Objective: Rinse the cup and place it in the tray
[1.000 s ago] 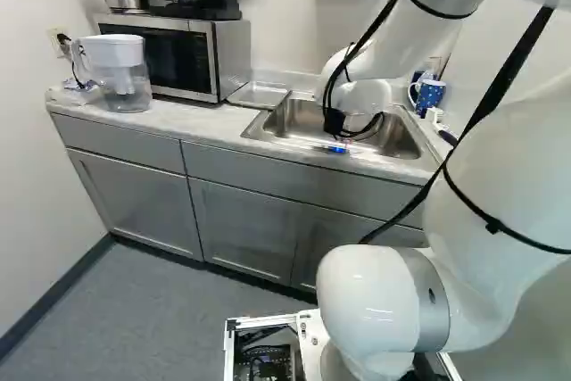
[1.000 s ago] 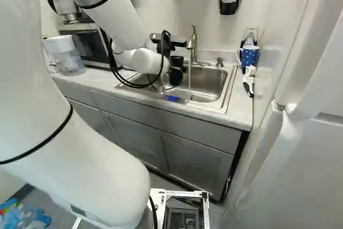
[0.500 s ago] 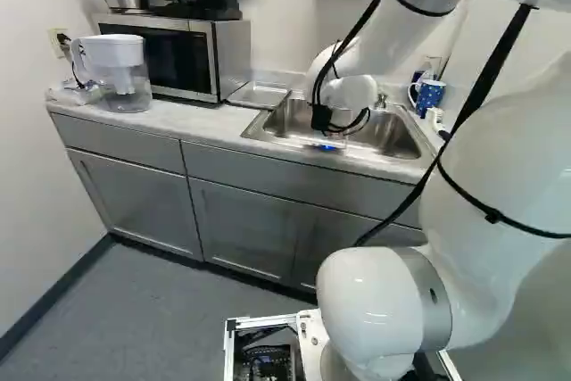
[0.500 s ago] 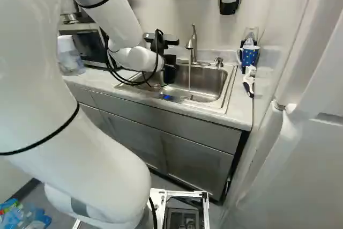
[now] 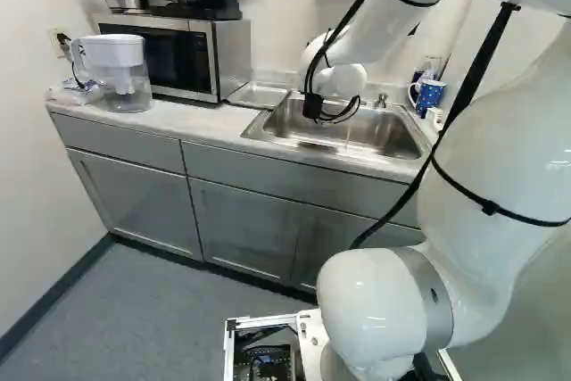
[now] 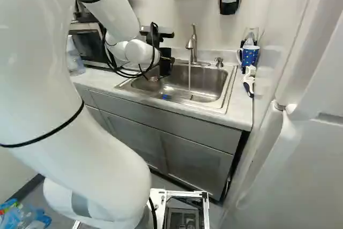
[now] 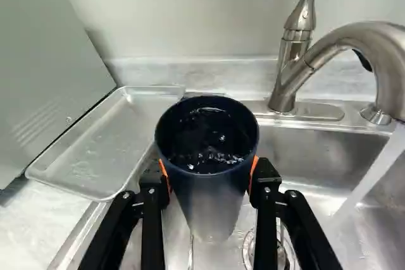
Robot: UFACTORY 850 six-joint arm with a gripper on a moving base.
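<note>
The counter (image 5: 196,122) carries a microwave (image 5: 178,58), pitcher (image 5: 123,73) and metal tray (image 7: 95,140).

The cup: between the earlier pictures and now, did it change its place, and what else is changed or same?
The cup, held in the tool, has moved with the arm toward the left of both base views, away from the running water and nearer the tray. The water still runs; the tray and the blue mug stayed in place.
</note>
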